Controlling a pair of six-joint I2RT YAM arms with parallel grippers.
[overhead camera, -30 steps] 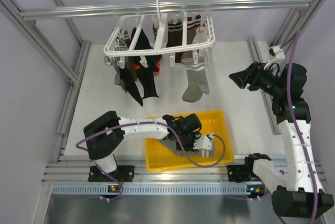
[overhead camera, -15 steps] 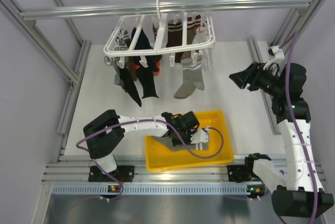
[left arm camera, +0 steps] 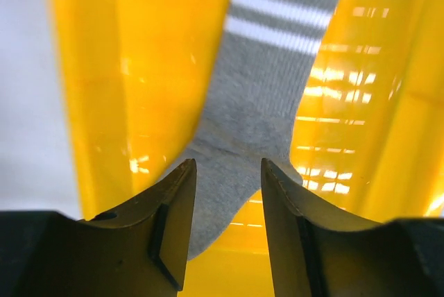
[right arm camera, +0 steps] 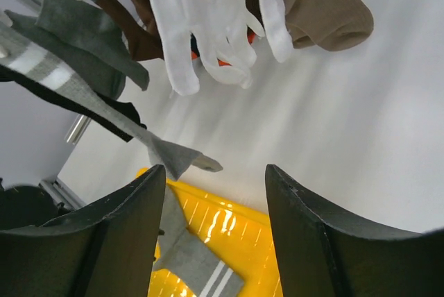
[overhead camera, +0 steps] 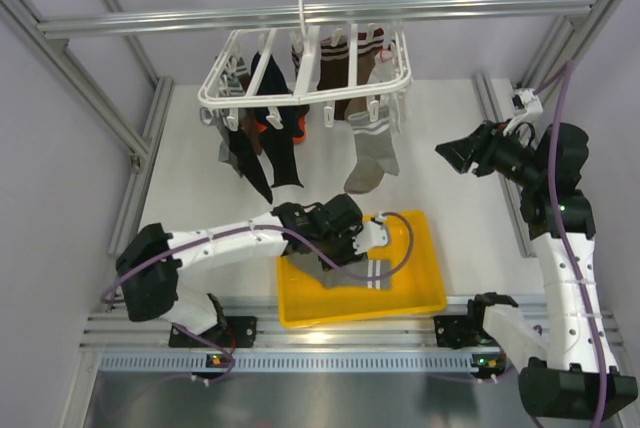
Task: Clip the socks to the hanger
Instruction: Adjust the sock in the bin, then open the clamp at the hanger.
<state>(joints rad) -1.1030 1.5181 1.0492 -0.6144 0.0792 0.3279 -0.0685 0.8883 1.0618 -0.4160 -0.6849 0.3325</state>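
One grey sock [overhead camera: 345, 270] with two white stripes lies flat in the yellow tray [overhead camera: 432, 266]. It also shows in the left wrist view [left arm camera: 263, 96] and the right wrist view [right arm camera: 198, 264]. My left gripper [overhead camera: 325, 243] hovers over the tray, jaws open [left arm camera: 225, 166], with the sock just beyond and below the fingertips. The other grey sock [overhead camera: 372, 153] hangs clipped at the right of the white hanger [overhead camera: 300, 78]. My right gripper [overhead camera: 455, 155] is open and empty [right arm camera: 215, 168], held in the air to the right of the hanger.
Dark and brown socks [overhead camera: 270, 153] hang from the hanger's other clips. White glove-like items [right arm camera: 201, 26] and a brown sock [right arm camera: 326, 12] hang close in front of the right gripper. Metal frame rails [overhead camera: 310, 13] run above and along both sides.
My left gripper has moved up and a little towards the tray's back left, above the sock. The hanging grey sock has swung a little. The right arm has barely moved.
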